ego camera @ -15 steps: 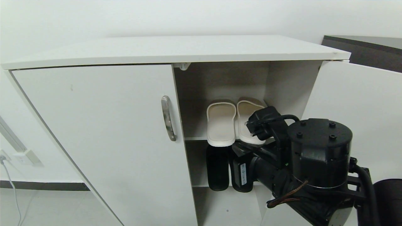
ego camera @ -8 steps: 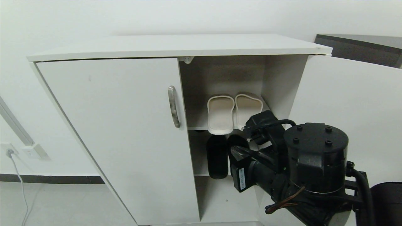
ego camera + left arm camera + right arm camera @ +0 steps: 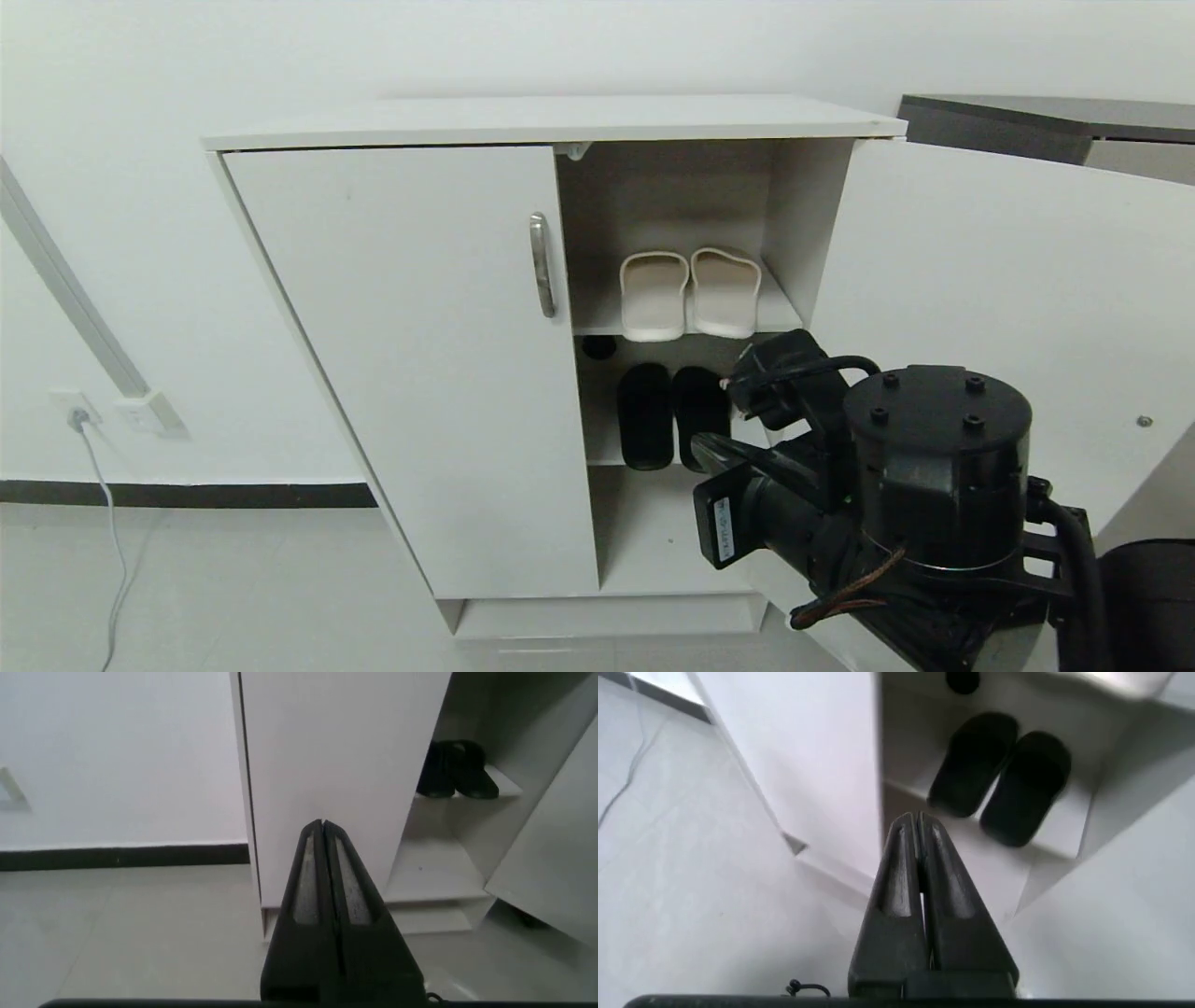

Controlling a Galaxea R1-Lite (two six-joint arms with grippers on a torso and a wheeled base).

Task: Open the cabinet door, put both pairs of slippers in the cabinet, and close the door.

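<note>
White slippers (image 3: 689, 294): sitting on the upper shelf (image 3: 782, 315).
Black slippers (image 3: 644, 415): my right arm (image 3: 934, 467) is hiding one's edge.
Left claw (image 3: 322, 849), right claw (image 3: 920, 840): I am pressing both together, empty.

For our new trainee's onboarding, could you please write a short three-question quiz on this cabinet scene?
1. True or false: the right door stands open.
2. Relative to the white slippers, the black slippers lie: A) one shelf above, B) one shelf below, C) beside them on the same shelf.
3. Fill in: the left end effector and the right end effector are both ____ and hold nothing.

Key: 1 true; 2 B; 3 shut.
</note>
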